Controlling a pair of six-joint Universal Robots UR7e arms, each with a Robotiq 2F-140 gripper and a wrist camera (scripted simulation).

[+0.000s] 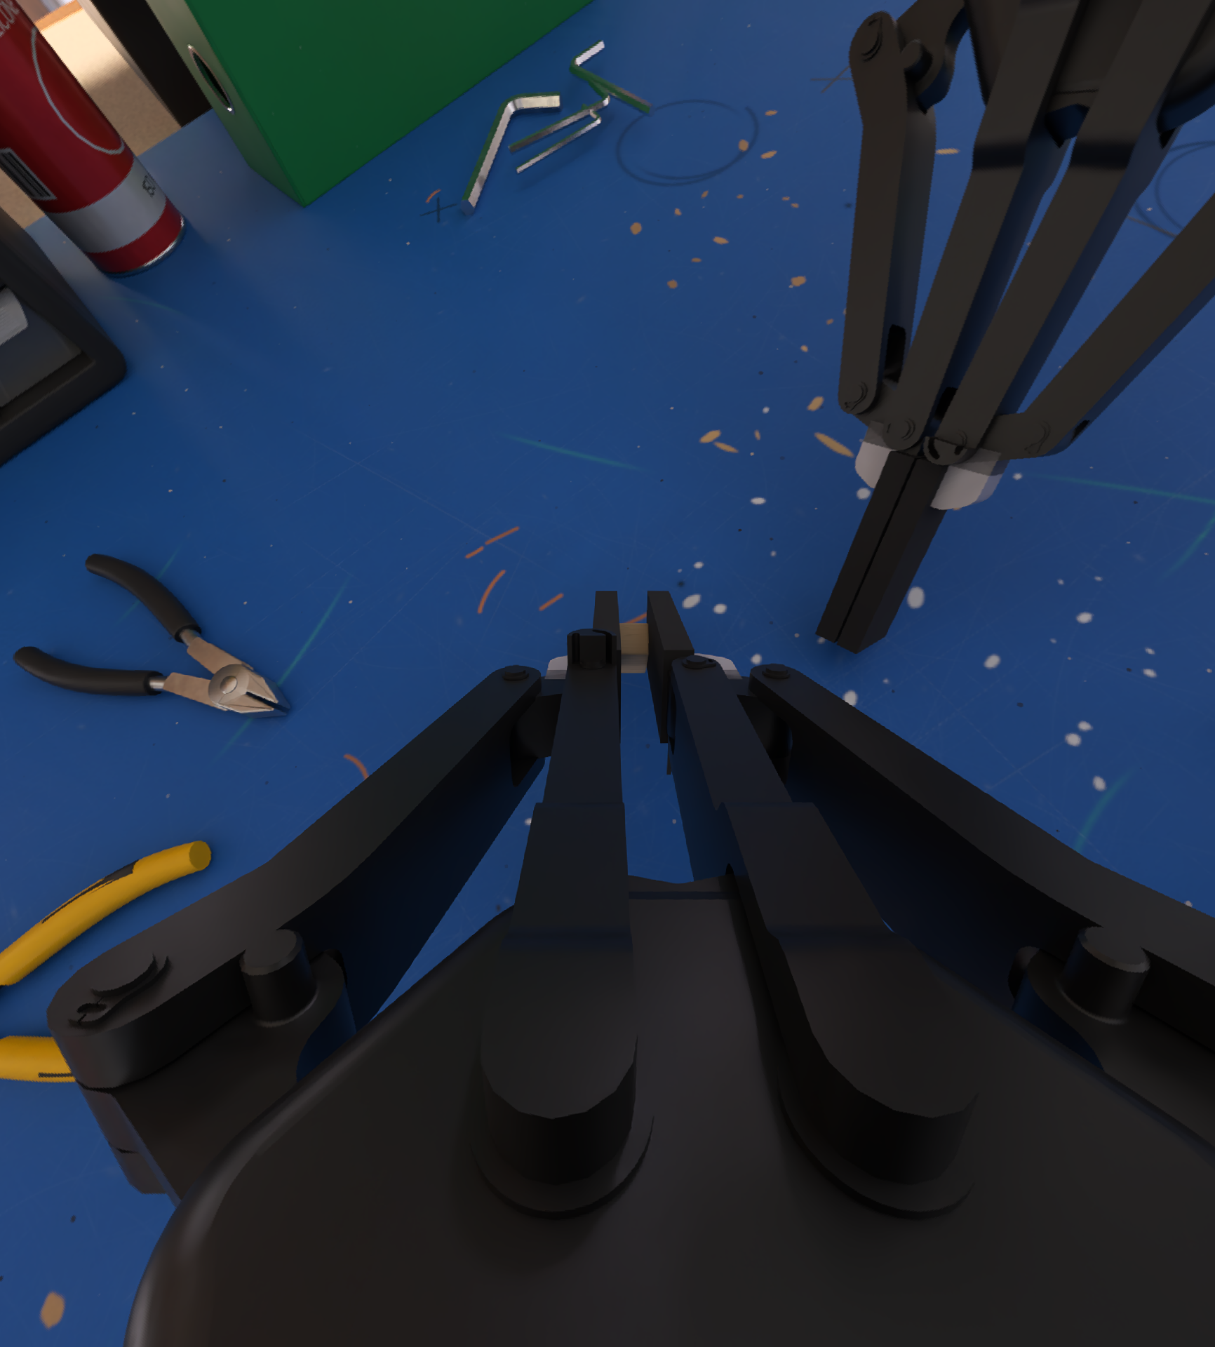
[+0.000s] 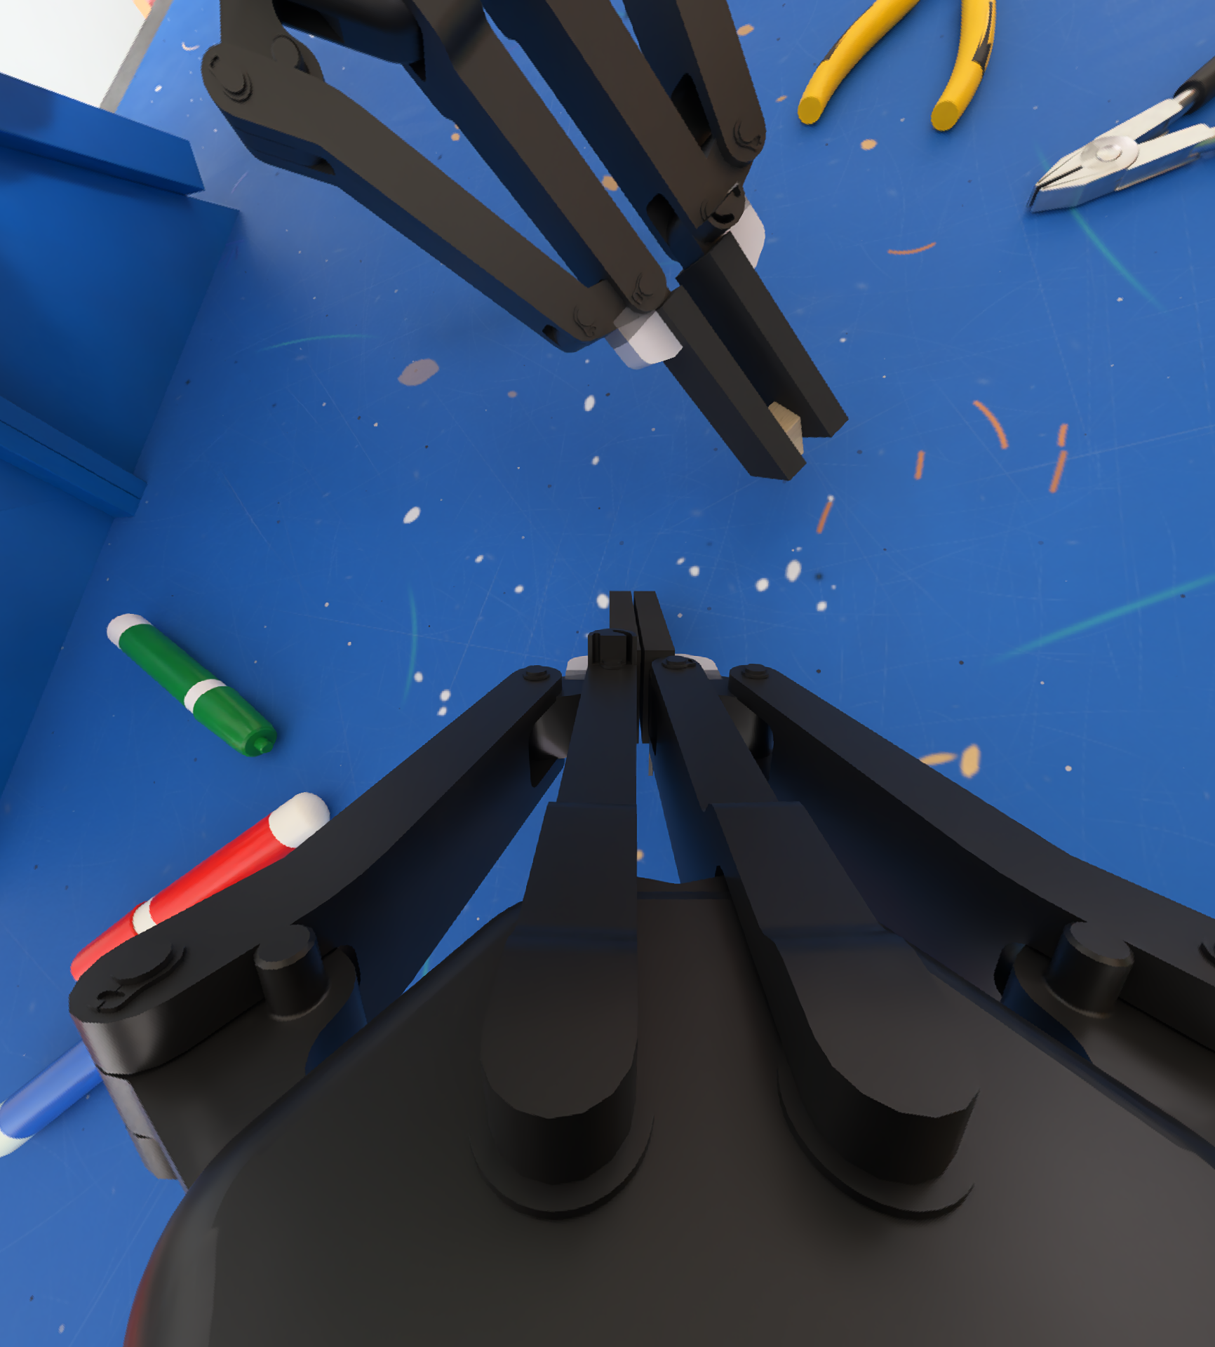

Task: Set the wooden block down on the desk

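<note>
My left gripper point(image 1: 634, 608) is shut on a small pale wooden block point(image 1: 634, 635), held between its fingertips just above the blue desk point(image 1: 408, 437). In the right wrist view the same gripper point(image 2: 805, 448) reaches down from the top with the wooden block point(image 2: 785, 421) pinched near its tips, close to the desk point(image 2: 954, 583). My right gripper point(image 2: 632, 606) is shut and empty, its fingers pressed together. It also shows in the left wrist view point(image 1: 854, 635) at the right, tips at or just above the desk.
Black-handled cutters point(image 1: 174, 660), yellow-handled pliers point(image 1: 65, 940), a red can point(image 1: 72, 138), a green box point(image 1: 342, 80), hex keys point(image 1: 539, 124) and a dark tray point(image 1: 14, 350) lie to the left. A green marker point(image 2: 189, 681), red marker point(image 2: 225, 867), blue marker point(image 2: 36, 1108) and blue box point(image 2: 43, 364) are near the right arm.
</note>
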